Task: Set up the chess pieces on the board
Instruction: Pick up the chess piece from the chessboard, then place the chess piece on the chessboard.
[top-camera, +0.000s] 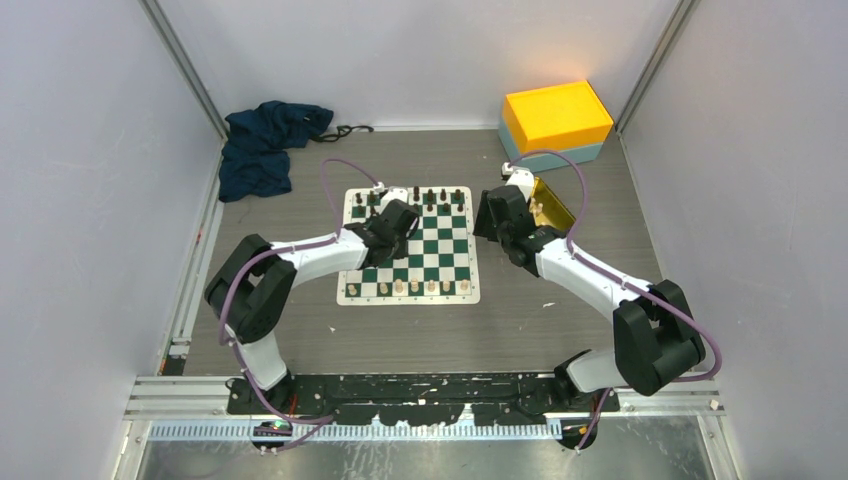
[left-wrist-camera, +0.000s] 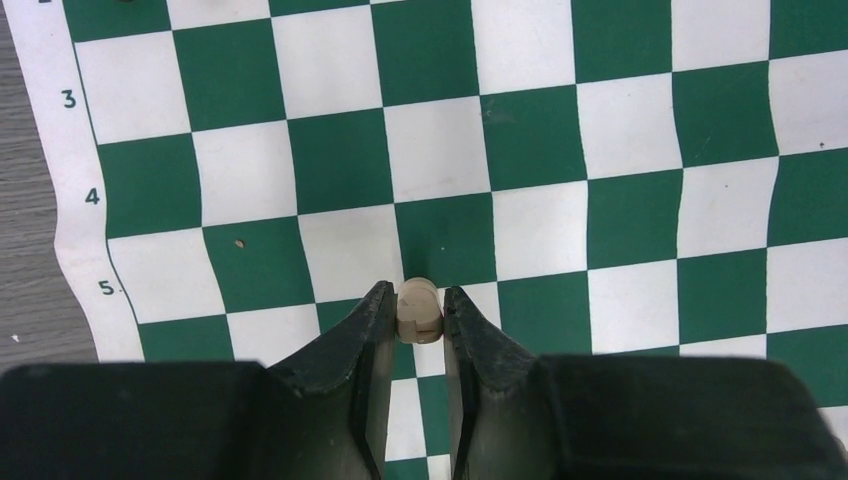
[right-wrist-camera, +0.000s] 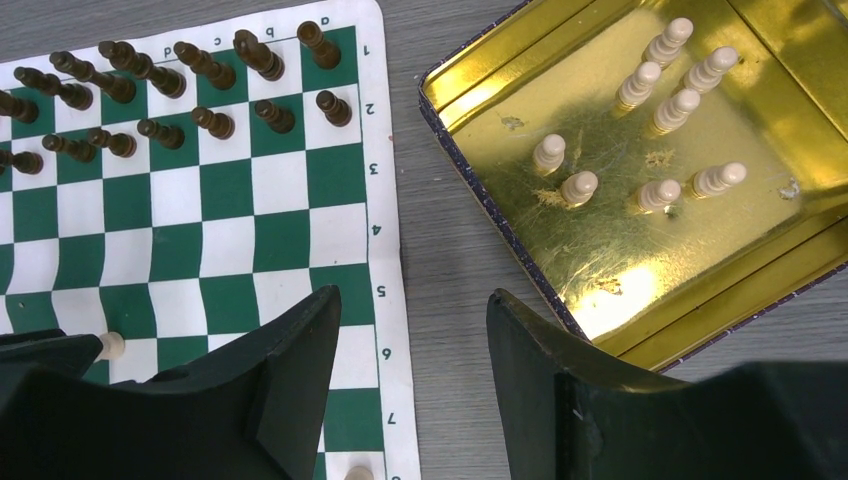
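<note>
The green and white board (top-camera: 441, 262) lies mid-table. My left gripper (left-wrist-camera: 417, 297) is over it, shut on a small cream chess piece (left-wrist-camera: 418, 310) whose top shows between the two fingertips, above the row marked 5. From above, the left gripper (top-camera: 385, 232) sits over the board's left half. Several cream chess pieces (top-camera: 415, 287) stand along the board's near row. More cream pieces (right-wrist-camera: 679, 108) stand in the gold tray (right-wrist-camera: 640, 300). My right gripper (right-wrist-camera: 412, 295) hangs open and empty over the bare strip of table between the board (right-wrist-camera: 280, 190) and the tray.
Black pieces (right-wrist-camera: 150, 70) fill the board's two far rows. A yellow box on a light blue one (top-camera: 556, 118) stands at the back right, just behind the tray. A dark blue cloth (top-camera: 265, 145) lies at the back left. Grey walls close in the sides.
</note>
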